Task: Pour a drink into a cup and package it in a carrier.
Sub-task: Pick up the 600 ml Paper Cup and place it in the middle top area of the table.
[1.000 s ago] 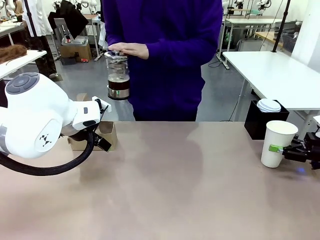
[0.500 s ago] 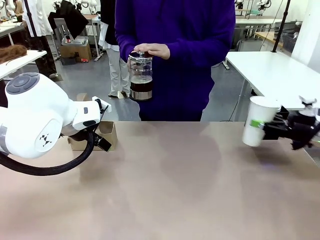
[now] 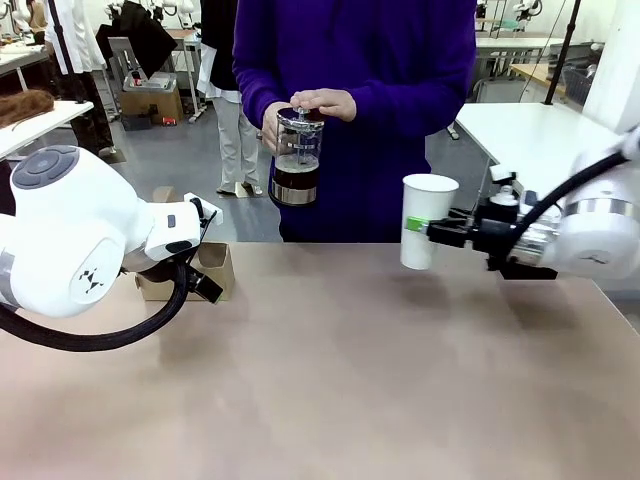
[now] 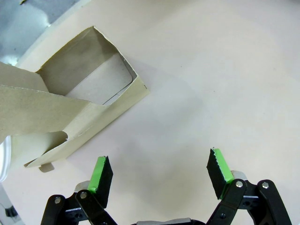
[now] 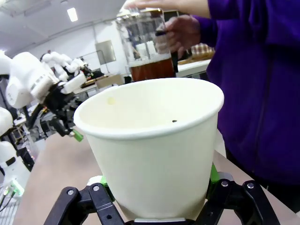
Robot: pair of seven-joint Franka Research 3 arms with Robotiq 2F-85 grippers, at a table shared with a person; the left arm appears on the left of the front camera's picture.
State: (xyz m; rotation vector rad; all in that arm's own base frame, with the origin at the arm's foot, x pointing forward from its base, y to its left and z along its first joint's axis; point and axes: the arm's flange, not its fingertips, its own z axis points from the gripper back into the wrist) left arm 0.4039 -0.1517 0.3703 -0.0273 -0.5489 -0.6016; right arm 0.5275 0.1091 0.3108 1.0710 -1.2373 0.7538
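A person in a purple top stands at the far side and holds a clear glass pot (image 3: 297, 155) with both hands; the dark brown drink (image 3: 295, 178) fills its lower part. My right gripper (image 3: 425, 226) is shut on the tall white cup (image 3: 429, 215) and holds it upright above the table, right of the pot. From the right wrist, the empty cup (image 5: 150, 145) sits between the fingers with the pot (image 5: 146, 51) just behind it. My left gripper (image 4: 159, 171) hangs open over bare table beside the brown cardboard carrier (image 4: 70, 98), which stands at the left (image 3: 215, 268).
My bulky left arm (image 3: 70, 240) fills the left side of the table (image 3: 330, 380). A white table (image 3: 540, 130) stands behind on the right. Other people and benches are far back.
My right gripper has lifted the cup from the table's right edge and carried it left toward the middle. The person has moved the pot right, toward the cup. The left arm has stayed still.
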